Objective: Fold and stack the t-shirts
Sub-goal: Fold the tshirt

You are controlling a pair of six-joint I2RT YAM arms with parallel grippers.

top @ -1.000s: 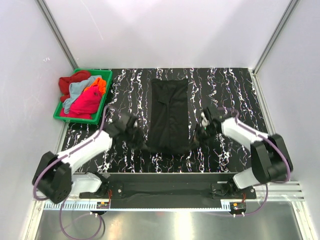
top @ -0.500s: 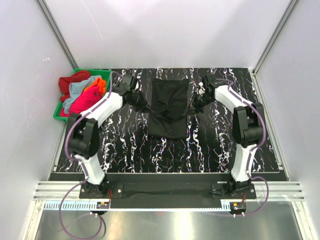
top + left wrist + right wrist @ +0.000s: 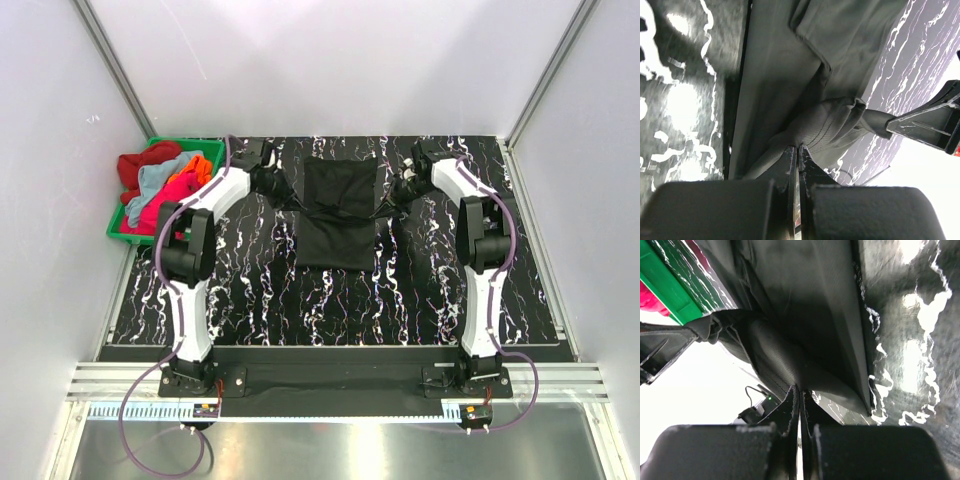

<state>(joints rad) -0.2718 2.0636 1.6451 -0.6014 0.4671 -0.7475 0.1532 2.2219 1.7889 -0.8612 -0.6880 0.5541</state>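
Note:
The black t-shirt lies on the marbled table, its near part doubled back over the far part. My left gripper is shut on the shirt's left edge and my right gripper is shut on its right edge, both stretched to the far half of the table. In the left wrist view the jaws pinch bunched black cloth. In the right wrist view the jaws pinch a fold of black cloth. The red, light blue, orange and magenta-pink t-shirts lie in the bin.
The green plastic bin sits at the far left of the table, and its edge shows in the right wrist view. White walls and metal posts close in the far and side edges. A rail runs along the near edge.
Both grippers carried the shirt's near edge from the front of the table up toward the far side, folding the shirt over itself. It now looks about three quarters as long.

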